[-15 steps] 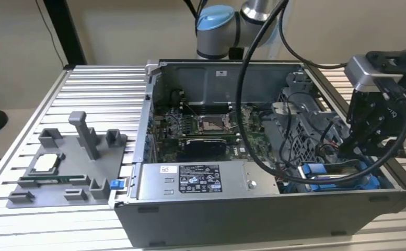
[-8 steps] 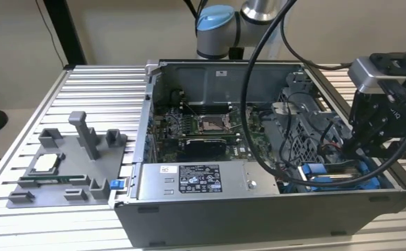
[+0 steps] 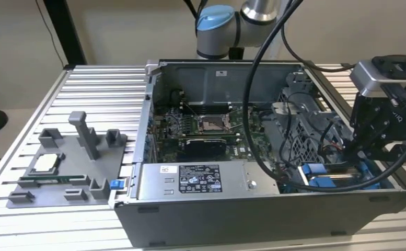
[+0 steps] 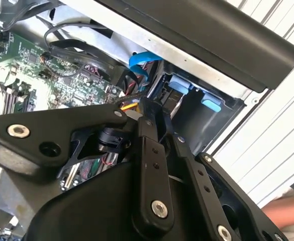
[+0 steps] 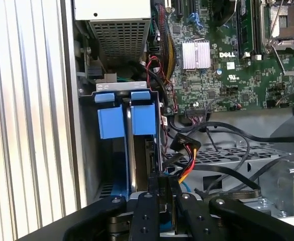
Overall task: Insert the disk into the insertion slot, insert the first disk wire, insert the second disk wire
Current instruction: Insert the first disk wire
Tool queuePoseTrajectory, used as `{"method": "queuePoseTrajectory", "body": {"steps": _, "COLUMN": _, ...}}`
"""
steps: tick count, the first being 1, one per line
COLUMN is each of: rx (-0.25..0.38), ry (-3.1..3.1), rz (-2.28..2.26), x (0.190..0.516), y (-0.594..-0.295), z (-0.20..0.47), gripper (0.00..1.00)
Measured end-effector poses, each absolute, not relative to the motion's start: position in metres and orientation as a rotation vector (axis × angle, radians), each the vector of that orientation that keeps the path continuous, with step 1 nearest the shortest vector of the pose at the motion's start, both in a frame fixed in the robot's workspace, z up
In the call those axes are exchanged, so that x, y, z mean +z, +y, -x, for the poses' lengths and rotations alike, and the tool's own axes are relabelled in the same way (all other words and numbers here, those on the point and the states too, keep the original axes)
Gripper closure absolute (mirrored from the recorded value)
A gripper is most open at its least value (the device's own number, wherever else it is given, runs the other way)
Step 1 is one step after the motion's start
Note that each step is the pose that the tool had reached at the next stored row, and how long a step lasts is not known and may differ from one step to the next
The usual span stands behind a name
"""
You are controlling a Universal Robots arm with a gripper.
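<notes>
Disk (image 5: 130, 145) sits seated in the insertion slot (image 5: 89, 150), at the computer case's (image 3: 258, 219) near corner on the exterior view's right. End effector (image 5: 164, 182), fingers drawn together, is just beside a black wire plug (image 5: 181, 146). Probably the first-wire step, which calls for square alignment.

There is one worktop (image 3: 91, 89), and on it one open computer case (image 3: 258, 222) and one grey parts fixture (image 3: 63, 178). Inside the case are one power-supply box (image 3: 196, 180), one motherboard (image 3: 196, 125) and one insertion slot (image 5: 110, 123). One arm (image 3: 220, 26) carries one pincer (image 5: 164, 183).
</notes>
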State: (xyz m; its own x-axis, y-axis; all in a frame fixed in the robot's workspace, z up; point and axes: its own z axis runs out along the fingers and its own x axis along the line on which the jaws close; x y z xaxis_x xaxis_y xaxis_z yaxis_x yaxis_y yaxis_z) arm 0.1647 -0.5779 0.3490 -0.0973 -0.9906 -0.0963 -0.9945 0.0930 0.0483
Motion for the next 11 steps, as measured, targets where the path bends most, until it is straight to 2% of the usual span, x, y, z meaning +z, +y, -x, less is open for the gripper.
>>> {"method": "queuePoseTrajectory", "body": {"steps": 11, "rx": 0.156, "ry": 2.284, "rz": 2.095, "x": 0.3448, "y": -0.5803, "z": -0.165, "gripper": 1.0}}
